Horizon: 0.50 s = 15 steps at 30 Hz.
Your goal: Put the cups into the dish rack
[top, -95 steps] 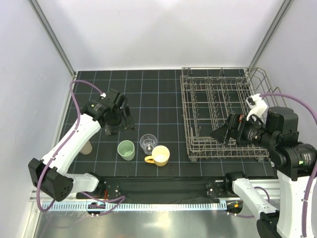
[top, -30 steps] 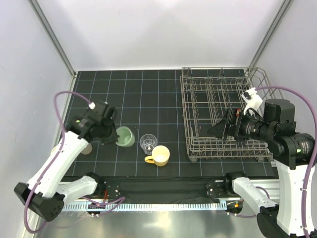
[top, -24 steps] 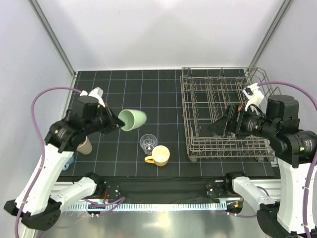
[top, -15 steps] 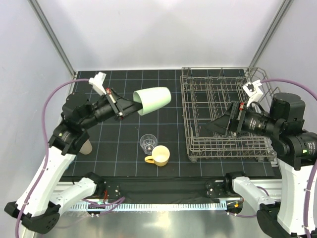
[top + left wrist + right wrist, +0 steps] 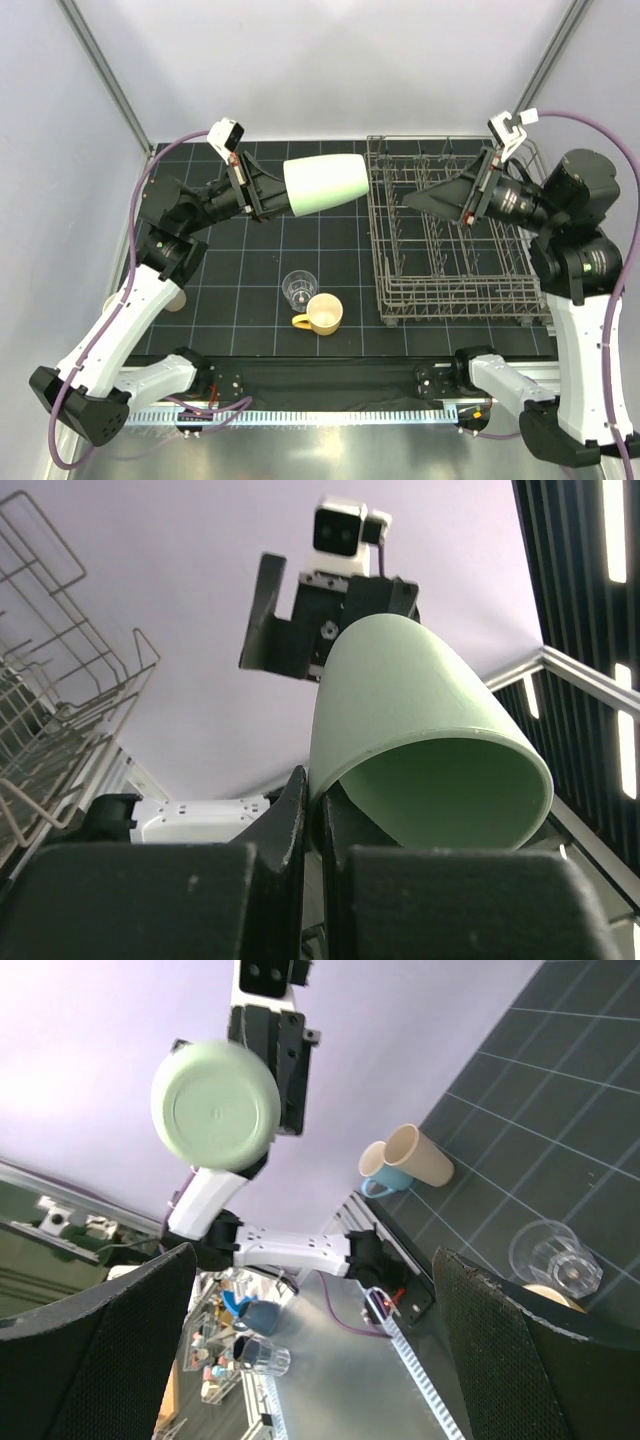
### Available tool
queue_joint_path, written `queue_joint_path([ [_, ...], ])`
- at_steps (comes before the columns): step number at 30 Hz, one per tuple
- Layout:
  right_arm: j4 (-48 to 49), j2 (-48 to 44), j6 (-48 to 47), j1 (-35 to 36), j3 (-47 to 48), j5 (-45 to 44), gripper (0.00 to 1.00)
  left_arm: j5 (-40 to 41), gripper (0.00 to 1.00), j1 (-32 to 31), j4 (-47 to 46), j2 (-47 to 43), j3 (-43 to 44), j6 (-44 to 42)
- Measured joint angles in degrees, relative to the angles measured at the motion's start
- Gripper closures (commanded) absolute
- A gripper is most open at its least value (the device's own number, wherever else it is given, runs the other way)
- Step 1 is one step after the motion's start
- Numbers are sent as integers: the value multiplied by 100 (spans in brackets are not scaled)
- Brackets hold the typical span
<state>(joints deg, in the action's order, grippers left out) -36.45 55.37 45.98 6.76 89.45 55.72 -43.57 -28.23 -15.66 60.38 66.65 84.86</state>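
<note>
- Black gridded table [image 5: 330, 250], pale walls behind.
- Left claw [image 5: 262, 195]: pinched on the rim of the pale green cup [image 5: 325, 184], held high and level, base toward the dish rack [image 5: 450, 296].
- Right claw [image 5: 420, 198]: wide, empty, above the rack, facing the cup's base and probably in its path.
- Advice: turn mouth down, lower between tines, avoid snagging wires.
- On table: clear glass [image 5: 299, 288], yellow mug [image 5: 322, 313]; tan tumbler [image 5: 420, 1155] and light blue cup [image 5: 378, 1182] together at the left edge.

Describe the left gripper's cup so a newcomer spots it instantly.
Find the dish rack on the right. Beside its far left corner, the left gripper holds the pale green cup aloft, sideways. It's the only cup off the table.
</note>
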Motion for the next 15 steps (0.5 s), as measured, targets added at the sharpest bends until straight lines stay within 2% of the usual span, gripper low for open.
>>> queue_joint_path([
  [9,619,1060,363,997,734,-127,0,-258,100,-59,-293,26,2,212],
  [15,758,1438,503,1506,1143,-221,5,-299,100,-76,-295,22,0,219],
])
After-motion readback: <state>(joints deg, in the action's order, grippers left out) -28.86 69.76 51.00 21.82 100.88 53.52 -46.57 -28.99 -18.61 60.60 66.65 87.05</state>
